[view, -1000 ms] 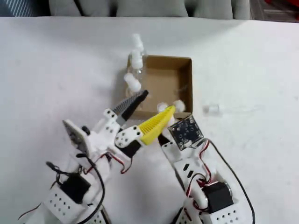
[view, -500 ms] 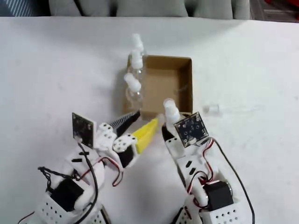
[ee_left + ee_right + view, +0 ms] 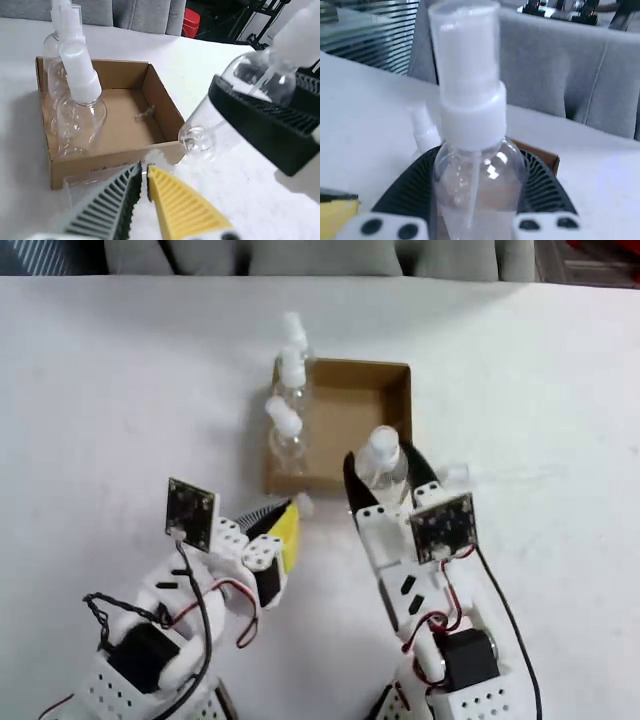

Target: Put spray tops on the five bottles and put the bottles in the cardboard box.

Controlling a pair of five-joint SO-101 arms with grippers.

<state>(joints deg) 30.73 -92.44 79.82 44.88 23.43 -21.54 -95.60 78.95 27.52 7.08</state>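
Three capped bottles (image 3: 285, 422) stand in a row along the left wall of the cardboard box (image 3: 350, 410), upper centre of the high view. At the box's lower right corner the right gripper (image 3: 384, 480) is clamped on a held bottle (image 3: 381, 454), spray top fitted. The left gripper (image 3: 278, 516) sits lower left of the box. A loose spray top (image 3: 455, 474) lies on the table (image 3: 120, 390) just right of the box. Left wrist view: left gripper (image 3: 144, 172) at bottom centre, grey and yellow fingers almost together, a small whitish piece held at their tips; nearest capped bottle (image 3: 80, 112) stands inside the cardboard box (image 3: 120, 127); held bottle (image 3: 235, 97) tilts at right, between black fingers. Right wrist view: held bottle (image 3: 472, 170) upright at centre, black fingers (image 3: 547, 187) snug on both sides.
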